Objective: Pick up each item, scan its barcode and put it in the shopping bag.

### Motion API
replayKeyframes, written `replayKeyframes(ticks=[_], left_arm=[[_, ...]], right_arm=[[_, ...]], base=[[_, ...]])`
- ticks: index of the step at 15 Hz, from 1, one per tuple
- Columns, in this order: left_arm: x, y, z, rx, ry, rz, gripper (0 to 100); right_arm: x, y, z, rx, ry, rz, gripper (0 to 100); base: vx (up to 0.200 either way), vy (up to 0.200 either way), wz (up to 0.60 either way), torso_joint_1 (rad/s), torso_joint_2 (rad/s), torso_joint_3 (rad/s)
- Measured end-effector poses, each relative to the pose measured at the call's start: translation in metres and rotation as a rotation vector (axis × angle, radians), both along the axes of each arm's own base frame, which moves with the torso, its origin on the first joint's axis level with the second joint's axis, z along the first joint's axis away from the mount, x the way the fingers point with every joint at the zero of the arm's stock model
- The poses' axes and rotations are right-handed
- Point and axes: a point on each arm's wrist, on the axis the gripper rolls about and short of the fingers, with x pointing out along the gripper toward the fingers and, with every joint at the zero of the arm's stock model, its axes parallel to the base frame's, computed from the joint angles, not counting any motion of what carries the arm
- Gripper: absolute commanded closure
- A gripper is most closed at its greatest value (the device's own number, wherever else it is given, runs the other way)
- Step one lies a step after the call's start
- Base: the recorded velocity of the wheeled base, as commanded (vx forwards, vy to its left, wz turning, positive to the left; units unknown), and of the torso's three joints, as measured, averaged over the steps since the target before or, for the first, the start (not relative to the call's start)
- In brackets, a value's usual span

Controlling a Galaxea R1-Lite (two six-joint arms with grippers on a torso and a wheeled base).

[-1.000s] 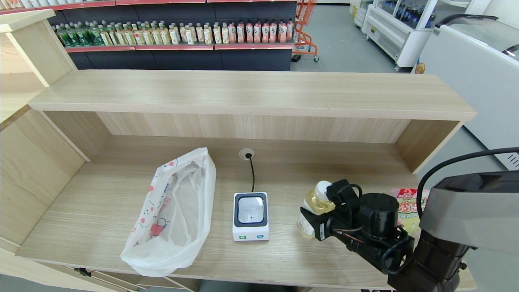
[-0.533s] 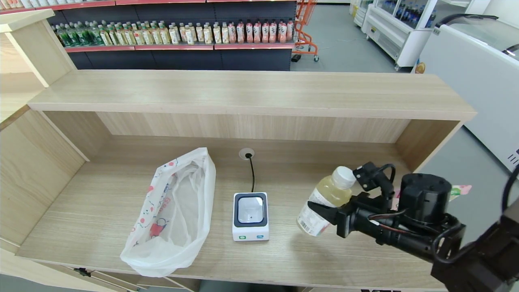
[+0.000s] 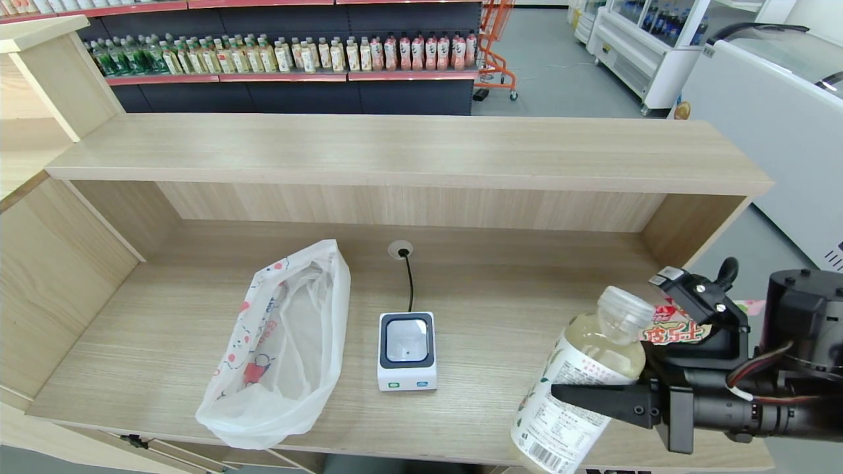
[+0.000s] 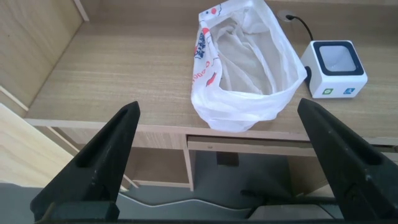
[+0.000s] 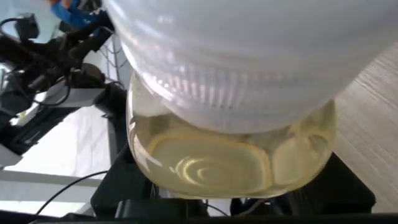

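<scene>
The right claw grips the bottle. Carry it left and turn its barcode to face the scanner. The left claw is spread wide.

surface: wooden counter | on it: shopping bag | scanner | snack packet

Shop: checkout counter, scanner, drink shelves.

My head cam sits high, facing forward and down over the whole bench. My left wrist cam is off the near edge at mid-range; both views share the shopping bag and the scanner at its 3 o'clock. My right wrist cam is jammed against the bottle.
</scene>
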Motion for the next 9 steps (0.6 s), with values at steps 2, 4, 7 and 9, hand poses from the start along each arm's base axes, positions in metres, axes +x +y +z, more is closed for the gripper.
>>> replayKeyframes(ticks=[2, 4, 7, 9], left_arm=[[0.000, 0.000, 0.000, 0.000, 0.000, 0.001, 0], [0.000, 0.000, 0.000, 0.000, 0.000, 0.001, 0], [0.000, 0.000, 0.000, 0.000, 0.000, 0.000, 0], [0.000, 0.000, 0.000, 0.000, 0.000, 0.000, 0]], right_arm=[[-0.005, -0.001, 0.001, 0.026, 0.039, 0.079, 100], [-0.009, 0.001, -0.003, 0.017, 0.076, 0.116, 100], [-0.010, 0.007, -0.010, 0.004, 0.107, 0.145, 100], [-0.011, 0.013, -0.014, -0.003, 0.133, 0.178, 100]], base=[[0.000, 0.000, 0.00, 0.000, 0.00, 0.000], [0.000, 0.000, 0.00, 0.000, 0.00, 0.000], [0.000, 0.000, 0.00, 0.000, 0.00, 0.000], [0.000, 0.000, 0.00, 0.000, 0.00, 0.000]])
